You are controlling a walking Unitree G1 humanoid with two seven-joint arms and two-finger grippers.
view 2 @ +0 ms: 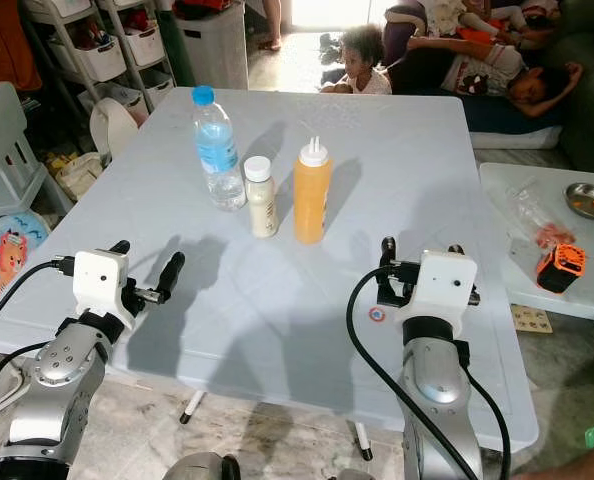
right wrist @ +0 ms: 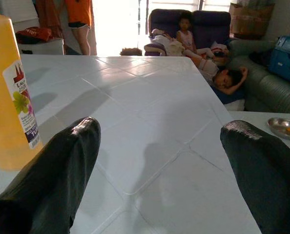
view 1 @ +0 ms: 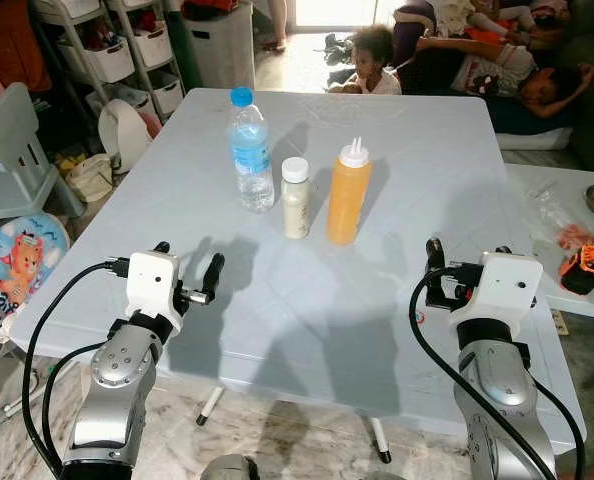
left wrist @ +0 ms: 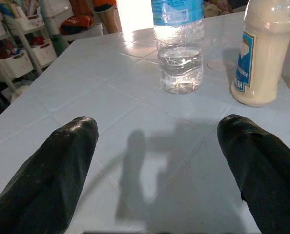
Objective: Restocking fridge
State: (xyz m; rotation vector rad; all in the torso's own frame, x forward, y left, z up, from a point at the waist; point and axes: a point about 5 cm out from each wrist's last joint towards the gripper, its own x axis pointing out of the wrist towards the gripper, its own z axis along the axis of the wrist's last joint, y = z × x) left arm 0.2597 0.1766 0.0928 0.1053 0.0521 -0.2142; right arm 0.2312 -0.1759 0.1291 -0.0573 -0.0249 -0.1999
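Living room, cluttered: white tiled table [view 1: 397, 330] fills mid-frame, storage shelves [view 1: 127, 50] at upper left, people on a sofa [view 1: 497, 60] at upper right, a low side table [view 1: 537, 190] at right edge.

Three items to restock stand in a close row at the upper centre of the table: water bottle [view 1: 250, 150], then a small white sauce bottle [view 1: 295, 198] just beside it, then an orange squeeze bottle [view 1: 348, 193]. All upright, none held.

Left gripper [view 1: 187, 275] hovers at lower left over the near table edge, fingers [left wrist: 52, 165] spread wide, empty, facing the water bottle. Right gripper [view 2: 417, 272] sits at lower right; wrist view shows its fingers [right wrist: 57, 165] wide apart too, the orange bottle off to one side.

Risks for you, as I judge them:
- Bottles stand close; a wide finger could clip a neighbour and topple it.
- Water bottle is thin plastic and may slip or crush.
- Both grippers are well short of the row, so you would need a long reach.
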